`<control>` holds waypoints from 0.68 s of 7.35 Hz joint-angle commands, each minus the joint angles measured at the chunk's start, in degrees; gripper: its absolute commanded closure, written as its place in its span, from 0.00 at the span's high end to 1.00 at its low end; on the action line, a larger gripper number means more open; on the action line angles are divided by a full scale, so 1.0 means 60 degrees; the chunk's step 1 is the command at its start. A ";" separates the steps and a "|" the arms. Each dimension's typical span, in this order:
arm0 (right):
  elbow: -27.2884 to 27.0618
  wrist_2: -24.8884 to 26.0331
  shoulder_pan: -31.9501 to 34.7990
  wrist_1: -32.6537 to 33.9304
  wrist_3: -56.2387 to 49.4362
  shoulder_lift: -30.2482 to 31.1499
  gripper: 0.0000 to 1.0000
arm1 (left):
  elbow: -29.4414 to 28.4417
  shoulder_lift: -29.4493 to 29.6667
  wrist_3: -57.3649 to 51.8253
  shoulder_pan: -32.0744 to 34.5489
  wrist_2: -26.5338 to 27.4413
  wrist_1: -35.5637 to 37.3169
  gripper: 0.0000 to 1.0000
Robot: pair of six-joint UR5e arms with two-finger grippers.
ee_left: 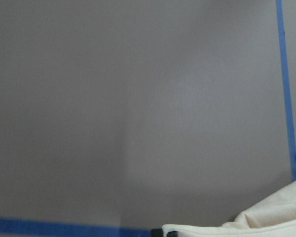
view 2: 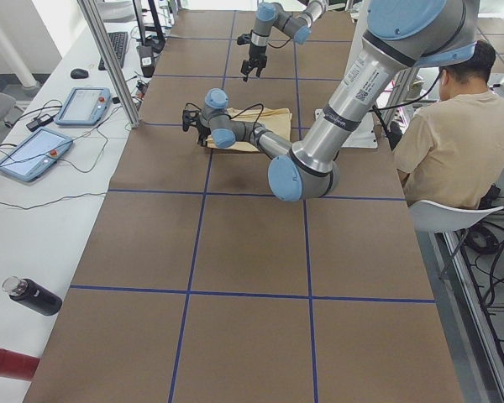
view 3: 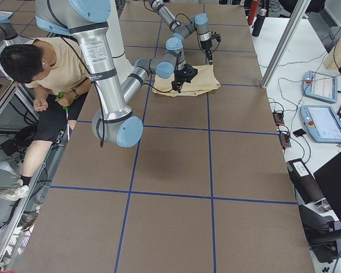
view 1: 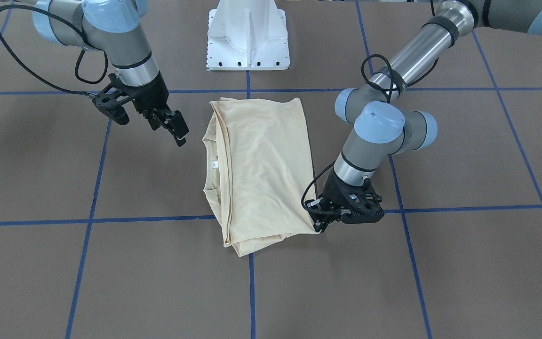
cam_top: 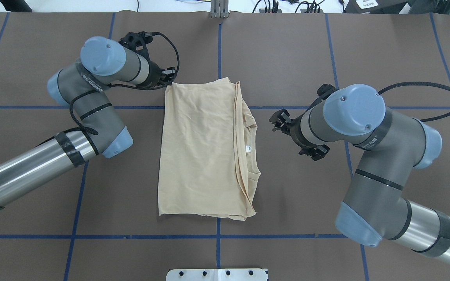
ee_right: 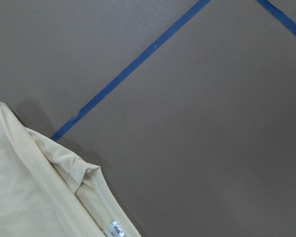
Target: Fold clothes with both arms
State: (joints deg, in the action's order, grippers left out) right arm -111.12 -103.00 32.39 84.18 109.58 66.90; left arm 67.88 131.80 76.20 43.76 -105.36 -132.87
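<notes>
The clothes are one pale cream T-shirt (view 1: 261,169) (cam_top: 201,152), folded lengthwise into a long rectangle on the brown table, with its white neck label (cam_top: 248,148) (ee_right: 116,229) showing and its print hidden. My left gripper (view 1: 319,227) (cam_top: 169,77) is low at the shirt's far corner on its own side. In the left wrist view the cloth (ee_left: 266,222) lies over the dark fingertips, so it looks shut on that corner. My right gripper (view 1: 170,129) (cam_top: 276,121) hangs open above the table beside the collar edge, apart from the cloth.
The white pedestal base (view 1: 247,35) (cam_top: 217,274) stands at the robot's side of the table. Blue tape lines (view 1: 87,220) grid the brown surface. A seated person (view 2: 454,134) (view 3: 45,74) is beside the table. Tablets (view 2: 34,155) and a bottle (view 2: 34,295) lie on the side bench.
</notes>
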 commanded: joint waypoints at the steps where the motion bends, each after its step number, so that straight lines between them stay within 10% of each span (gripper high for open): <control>1: 0.0165 0.0072 -0.0343 -0.0011 0.0002 -0.0236 1.00 | -0.0051 0.0154 0.0029 0.0338 -0.0105 -0.0049 1.00; 5: 0.0707 0.1986 -0.2521 -0.0011 0.2413 -0.1013 1.00 | 0.2965 -0.1690 0.0682 0.0455 -0.1058 -0.0092 0.99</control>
State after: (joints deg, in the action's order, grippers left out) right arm -107.20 -95.00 21.92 84.11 118.75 61.61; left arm 81.30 124.49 77.50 46.14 -111.31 -133.62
